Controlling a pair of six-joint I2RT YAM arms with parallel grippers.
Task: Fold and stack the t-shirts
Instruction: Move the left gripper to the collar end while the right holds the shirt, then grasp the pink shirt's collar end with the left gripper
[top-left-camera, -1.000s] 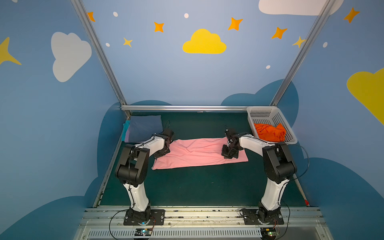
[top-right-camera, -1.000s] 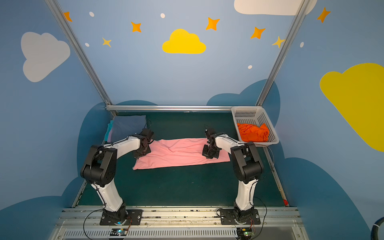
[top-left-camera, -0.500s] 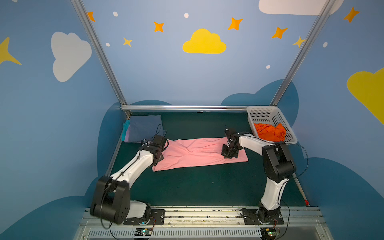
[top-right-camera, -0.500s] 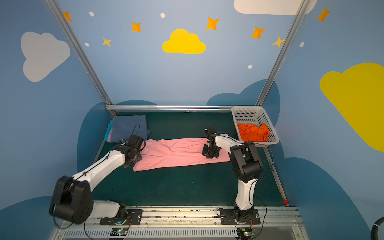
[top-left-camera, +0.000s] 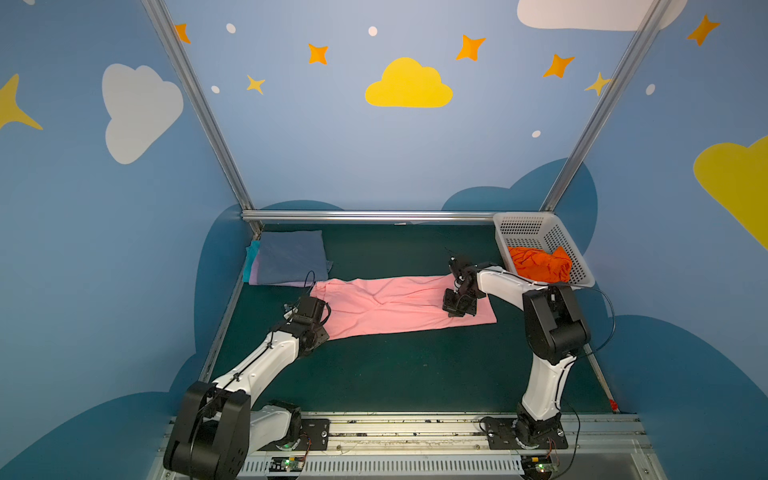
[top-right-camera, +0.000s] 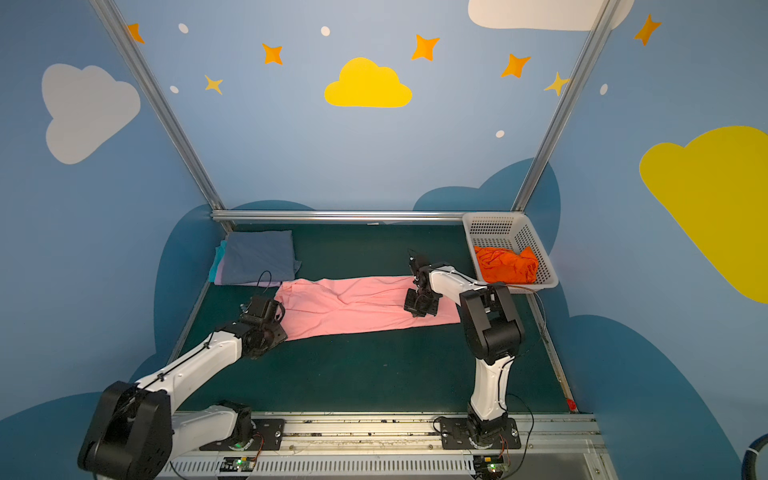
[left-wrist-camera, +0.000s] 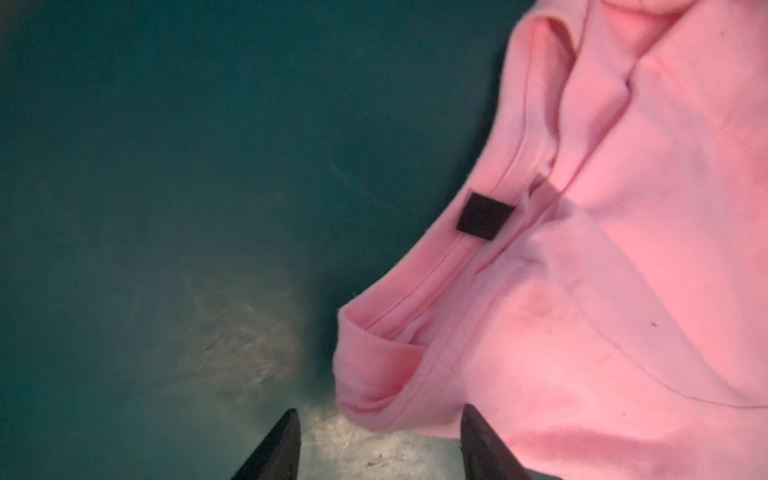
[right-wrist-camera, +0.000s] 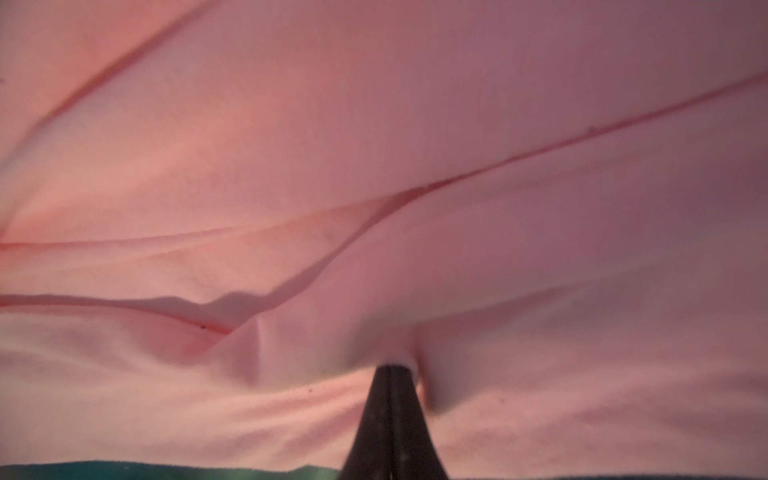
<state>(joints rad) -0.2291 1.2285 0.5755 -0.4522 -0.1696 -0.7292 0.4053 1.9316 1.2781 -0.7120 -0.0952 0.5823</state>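
Basket (top-left-camera: 524, 227) with orange tee (top-left-camera: 540, 264) sits at two o'clock from the pink tee (top-left-camera: 395, 303), folded stack (top-left-camera: 291, 257) at ten. Neck label (left-wrist-camera: 484, 216) is plain black. Left claw (left-wrist-camera: 378, 440) half-open, empty; right claw (right-wrist-camera: 390, 370) pinches pink cloth.

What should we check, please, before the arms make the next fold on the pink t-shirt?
1. Jaws of the right gripper shut, pinching the light pink cotton t-shirt: ok.
2. Hold of the left gripper on the collar end: not ok; jaws open, nothing held.
3. Pink cloth flat: not ok; creases across the middle.
4. Stack topped by the slate-blue folded t-shirt tidy in the far left corner: ok.
5. Next piece, the bright orange crumpled t-shirt, inside the white perforated plastic basket: ok.
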